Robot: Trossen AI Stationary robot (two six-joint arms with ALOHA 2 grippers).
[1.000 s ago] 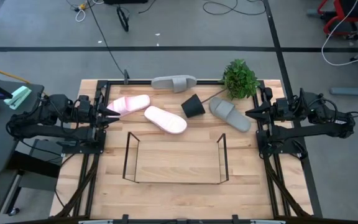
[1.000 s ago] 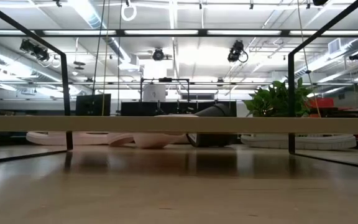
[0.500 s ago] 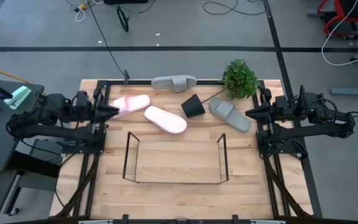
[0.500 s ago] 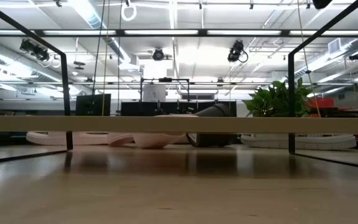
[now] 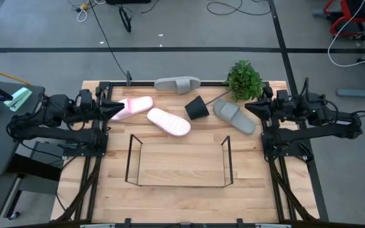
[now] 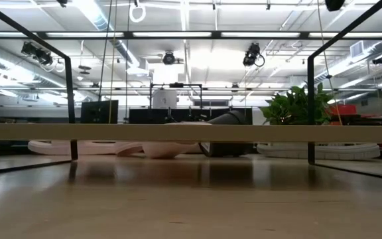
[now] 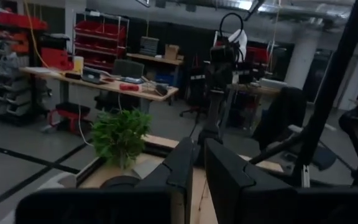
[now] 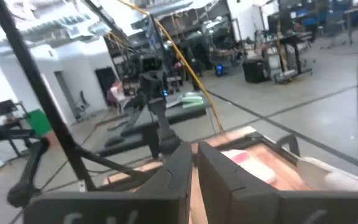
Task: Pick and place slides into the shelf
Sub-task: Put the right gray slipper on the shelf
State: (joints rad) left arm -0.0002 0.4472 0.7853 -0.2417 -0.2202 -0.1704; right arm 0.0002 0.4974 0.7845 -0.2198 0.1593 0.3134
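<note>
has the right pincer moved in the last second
Yes. In the high view the right pincer has edged along the table's right edge toward the plant; a second ago it sat farther from it.

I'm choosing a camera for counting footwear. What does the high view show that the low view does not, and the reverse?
Only the high view shows all four slides apart: two pink and two grey, plus the left end effector and right end effector at the table's sides. Only the low view shows the room's ceiling lights and the shelf's posts from the side. Both show the plant, the tipped black pot and the empty wire shelf.
</note>
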